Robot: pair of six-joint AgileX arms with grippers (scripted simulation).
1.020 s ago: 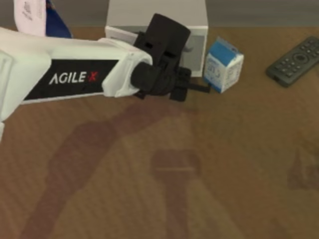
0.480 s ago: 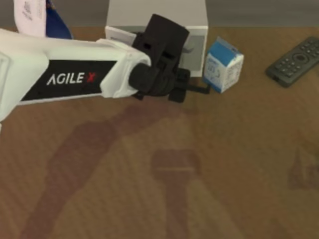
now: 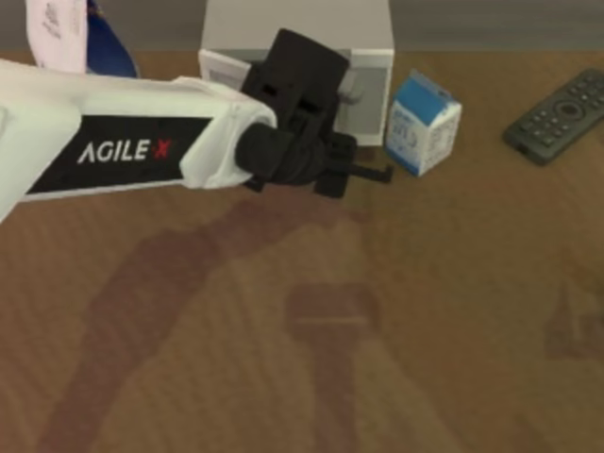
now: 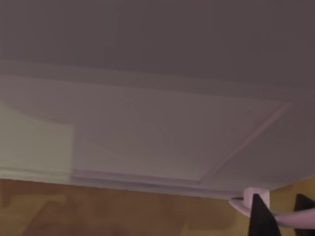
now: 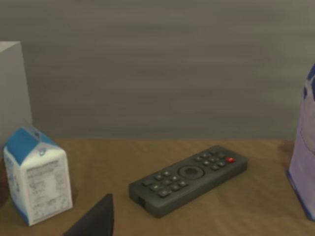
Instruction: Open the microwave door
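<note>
The small silver microwave [image 3: 297,33] stands at the back middle of the table. Its microwave door [image 3: 363,90] faces the front, and in the left wrist view the door's pale panel [image 4: 147,132] fills the picture at close range. My left gripper [image 3: 377,173] reaches across the front of the microwave, near its right side. There its dark fingertips [image 4: 260,219] stand on either side of the door's pale handle [image 4: 256,196], so the left gripper [image 4: 283,214] is shut on it. My right arm is outside the top view; only a dark part of its gripper [image 5: 96,221] shows.
A blue and white carton [image 3: 424,123] stands just right of the microwave, close to the left gripper. A dark remote [image 3: 557,115] lies at the back right. A blue and white bag [image 3: 71,33] is at the back left, and another pack [image 5: 302,162] stands right of the remote.
My left arm has drawn a little to the left, and its gripper has moved away from the carton while keeping its hold at the door's handle.
</note>
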